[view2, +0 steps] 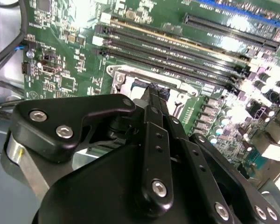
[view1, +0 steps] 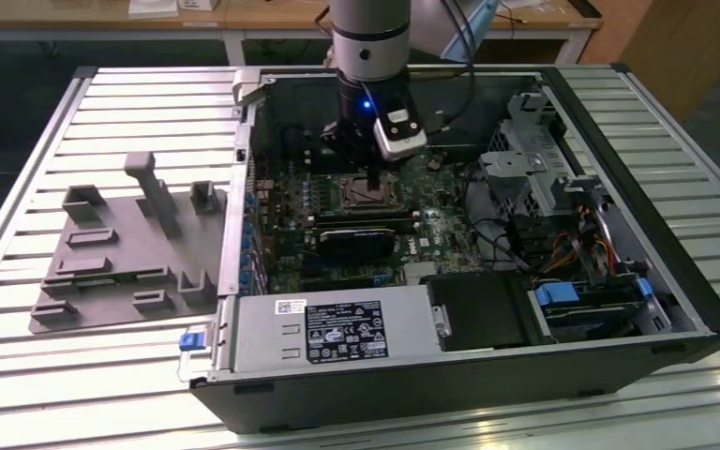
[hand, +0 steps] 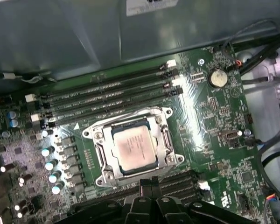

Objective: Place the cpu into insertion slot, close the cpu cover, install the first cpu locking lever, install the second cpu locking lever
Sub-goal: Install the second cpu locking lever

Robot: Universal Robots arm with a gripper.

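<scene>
The gripper (hand: 149,183) is being held with its fingers together, empty, just beside the insertion slot (hand: 133,145). The cpu (hand: 135,148) is being kept seated in that slot, framed by the lowered cpu cover (hand: 164,140), on the motherboard (hand: 214,135).

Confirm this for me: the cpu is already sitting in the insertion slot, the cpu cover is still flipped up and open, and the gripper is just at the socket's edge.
One part is wrong: the cpu cover is not flipped up. In the first wrist view it lies flat around the cpu, framing its metal top. The rest holds: the cpu sits in the insertion slot, and the gripper is at the socket's edge.
</scene>
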